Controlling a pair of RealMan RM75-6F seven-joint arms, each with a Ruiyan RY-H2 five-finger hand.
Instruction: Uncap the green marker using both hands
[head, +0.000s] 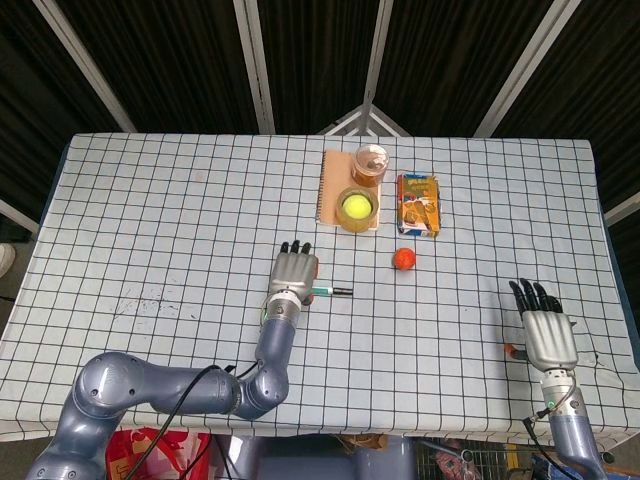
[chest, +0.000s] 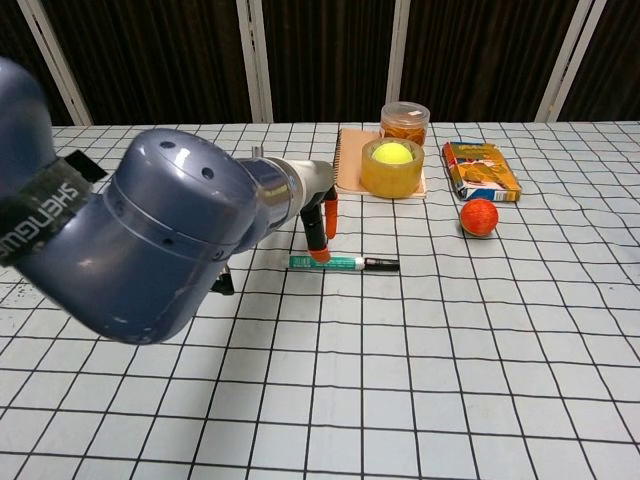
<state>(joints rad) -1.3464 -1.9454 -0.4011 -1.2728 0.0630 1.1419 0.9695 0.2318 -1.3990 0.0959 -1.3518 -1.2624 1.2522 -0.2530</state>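
Here, the bench (head: 150, 220) under its checked cloth spreads widest before me. My left arm (chest: 150, 250) fills much of the chest view. At the far side lies a tan notebook (head: 328, 187), a roll of yellow tape (head: 357, 209) with a yellow ball inside it resting on its corner, an amber jar (head: 370, 164) behind that, and a small printed box (head: 419, 204) just beside. An orange ball (head: 403, 259) sits apart, nearer me. My right hand (head: 546, 335) hovers flat near the bench's right edge, fingers straight and slightly spread, holding nothing. My left hand (head: 292, 275) is over the green marker (chest: 342, 263), my fingers (chest: 319, 232) pointing down, one tip touching the barrel's left end; the marker lies capped on the cloth.
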